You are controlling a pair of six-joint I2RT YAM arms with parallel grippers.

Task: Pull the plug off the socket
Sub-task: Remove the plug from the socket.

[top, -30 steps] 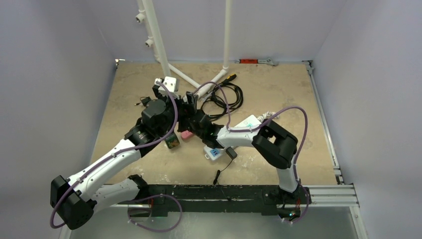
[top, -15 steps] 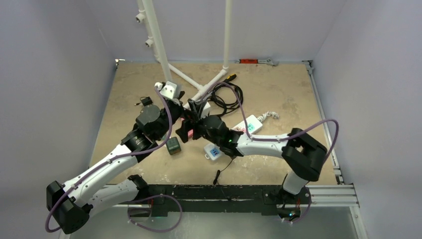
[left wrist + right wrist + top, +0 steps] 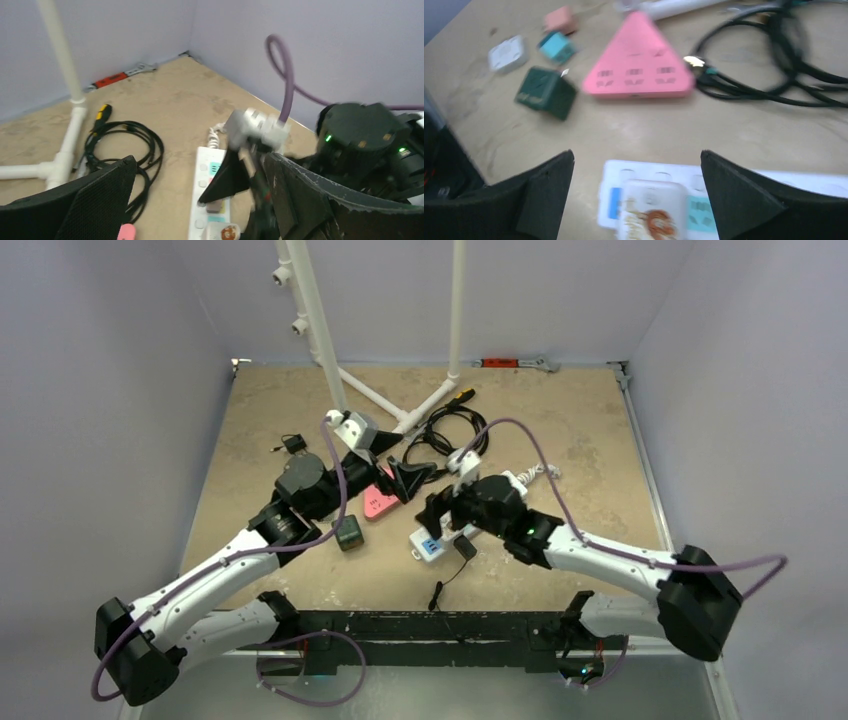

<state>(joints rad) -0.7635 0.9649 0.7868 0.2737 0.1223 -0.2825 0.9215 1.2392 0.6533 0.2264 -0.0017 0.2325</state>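
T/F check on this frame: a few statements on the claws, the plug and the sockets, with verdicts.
1. The right claw is open above the white plug. True.
2. The pink triangular socket block has a plug in it. False: its slots are bare.
3. The white plug sits in the white power strip. True.
4. The left claw holds the dark green cube. False: the left claw is open and empty; the cube lies on the table beside the pink block.
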